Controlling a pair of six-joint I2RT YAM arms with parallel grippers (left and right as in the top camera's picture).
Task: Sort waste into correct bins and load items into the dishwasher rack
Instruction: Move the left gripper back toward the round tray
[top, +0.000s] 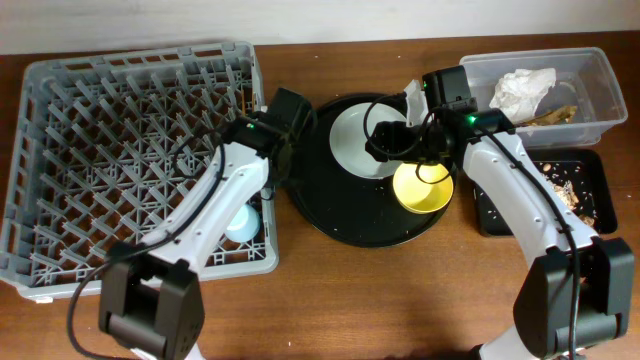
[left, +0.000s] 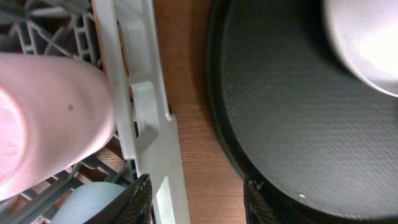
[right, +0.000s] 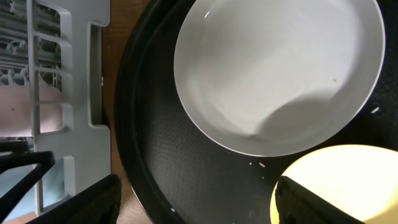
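Since my right claw (right: 196, 199) hangs wide and empty over the white plate (right: 280, 74), which lies flat on the round black tray (right: 149, 155) mid-table, I could slip off its low rim or shove the yellow bowl (right: 339, 186) just beside it. My left claw (left: 199, 199), spread and empty by the dishwasher rack (left: 140, 124), may block the path.

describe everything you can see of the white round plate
The white round plate looks like glossy ceramic, shallow with a low raised rim, empty and clean. It lies flat, right way up, on the large round black tray. The small yellow bowl sits close beside its rim; contact is unclear. The open right gripper hovers above, not touching.
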